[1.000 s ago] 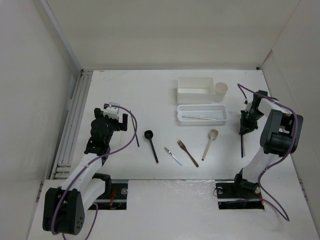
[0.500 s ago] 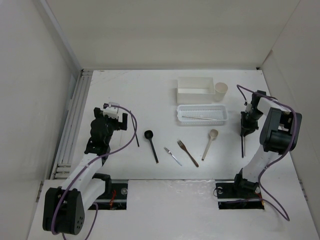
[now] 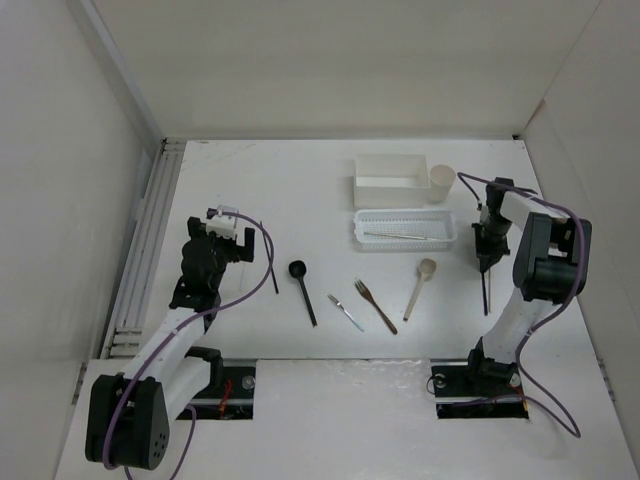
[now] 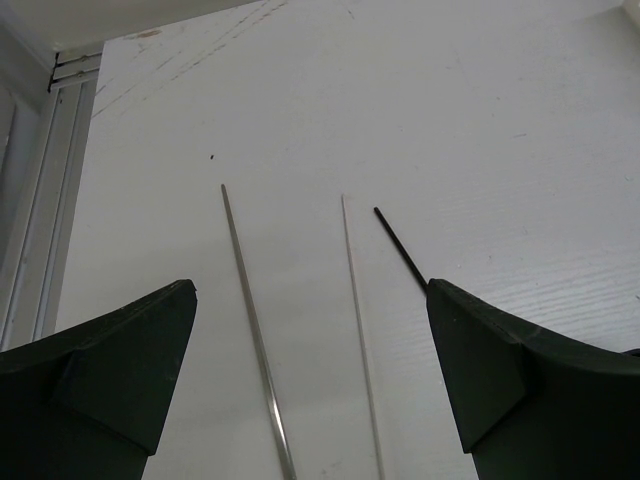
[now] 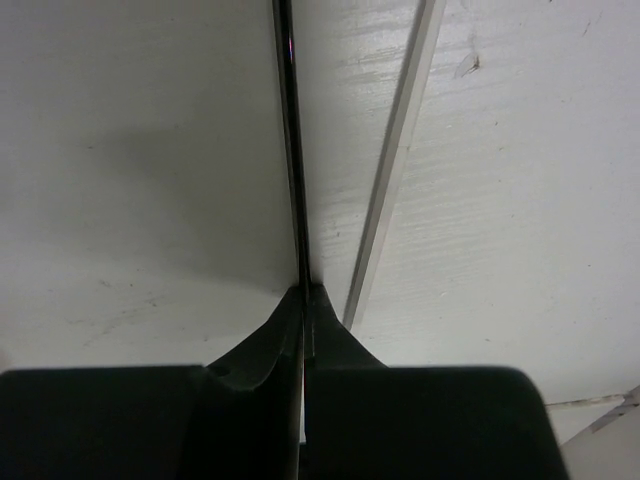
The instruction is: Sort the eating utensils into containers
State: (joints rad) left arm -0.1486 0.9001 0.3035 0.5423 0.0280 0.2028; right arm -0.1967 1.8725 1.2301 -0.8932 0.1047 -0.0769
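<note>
Pointing steeply down near the cup [image 3: 442,181], the right gripper [image 5: 303,290] pinches a dark chopstick [image 5: 290,150]; the left gripper [image 4: 310,292] gapes empty.

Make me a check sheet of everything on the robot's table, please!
Surface: white table, lightly scuffed.
Job's things: black spoon, small silver fork, brown fork and beige spoon lie loose in a row. The basket tray holds slim silver pieces. The box and cup stand behind it. A loose chopstick lies near the left arm.
Clutter: nothing seen.
Grippers: left gripper has its jaws open. The right gripper has its jaws shut on the held chopstick.
Cables: purple cables loop along both arms.
Surroundings: white walls on three sides.
</note>
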